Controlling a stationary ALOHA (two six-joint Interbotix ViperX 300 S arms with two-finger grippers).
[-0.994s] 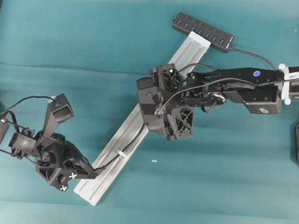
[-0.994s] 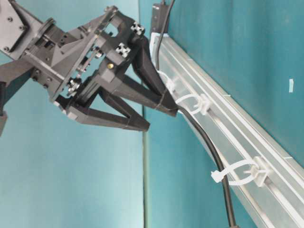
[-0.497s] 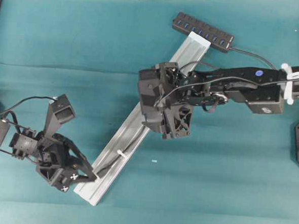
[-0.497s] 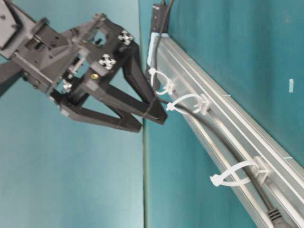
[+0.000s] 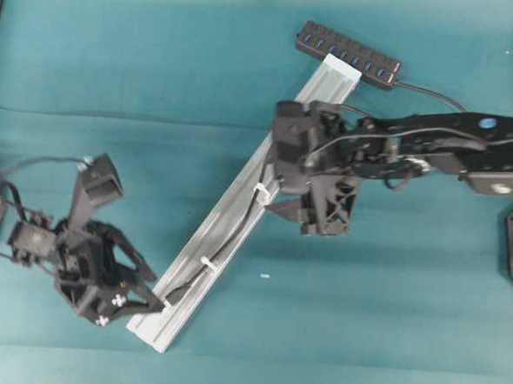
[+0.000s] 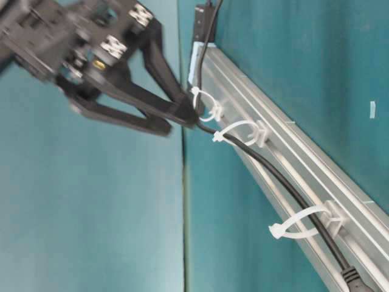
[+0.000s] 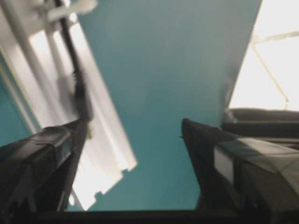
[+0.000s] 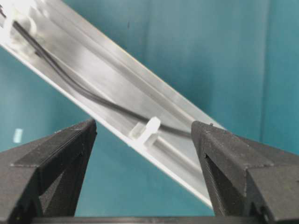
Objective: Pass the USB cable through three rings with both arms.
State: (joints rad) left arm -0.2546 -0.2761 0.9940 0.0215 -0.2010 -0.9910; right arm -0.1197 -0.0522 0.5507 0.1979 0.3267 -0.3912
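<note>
The black USB cable (image 6: 276,182) runs along the silver rail (image 6: 316,176) through the three rings (image 6: 240,132), and its plug (image 6: 355,280) lies on the rail past the nearest ring (image 6: 304,222). From overhead, two rings show (image 5: 262,192) (image 5: 208,264). My left gripper (image 5: 157,290) is open at the rail's lower end, holding nothing. The plug (image 7: 80,93) rests by its left fingertip (image 7: 81,128). My right gripper (image 5: 274,186) hangs open above the rail's middle. A ring (image 8: 147,128) shows between its fingers, well below them.
The black multi-port hub (image 5: 348,54) lies across the rail's far end. A small white scrap (image 5: 264,276) sits on the teal table right of the rail. The right arm (image 5: 433,146) stretches in from the right edge.
My left gripper opened and let go of the cable end, then rose a little. The plug dropped onto the rail. My right gripper moved right, away from the rail.
</note>
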